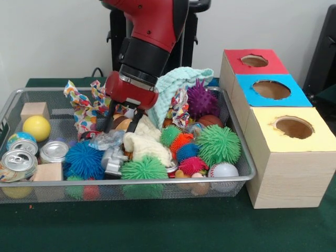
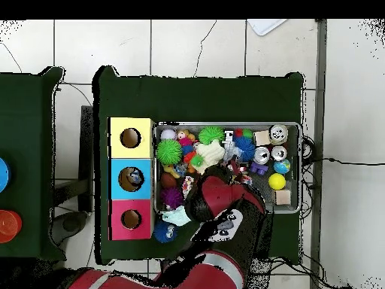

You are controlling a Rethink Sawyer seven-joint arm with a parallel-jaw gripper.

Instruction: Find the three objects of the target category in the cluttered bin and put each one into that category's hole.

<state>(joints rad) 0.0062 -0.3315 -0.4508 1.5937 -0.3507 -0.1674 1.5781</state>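
Gripper [image 1: 122, 125] is down in the wire bin [image 1: 251, 167], fingers spread apart and holding nothing, tips straddling a brown round thing [image 1: 122, 124] just behind the cream cloth [image 1: 143, 145]. What that brown thing is, can't tell.

Target category isn't stated, so the task's things could be any trio. Candidates relative to the cream cloth: spiky balls crowd its right side, e.g. big green spiky ball [image 1: 219, 144], orange one [image 1: 182, 140], purple one [image 1: 202, 98] further back; blue spiky ball [image 1: 84, 159] to its left; cans [image 1: 18, 161] and wooden blocks [image 1: 34, 110] well off to the left, by the yellow ball [image 1: 36, 127].

Three boxes stand beside the bin past the spiky balls: red-topped hole [image 1: 254, 61], blue-topped hole [image 1: 271, 89], yellow-topped hole [image 1: 293, 127]. In the overhead view the blue-topped one seems to have something in it already.

Risks: closing here likely snags the cream cloth or the patterned ribbon [image 1: 84, 105] along with the object, dragging clutter out. The crinkled plastic wrap [image 1: 107, 139] in front of the fingers may catch too. Round things could squirt out of the pinch. The teal cloth [image 1: 176, 84] drapes against the arm and could get hauled up.
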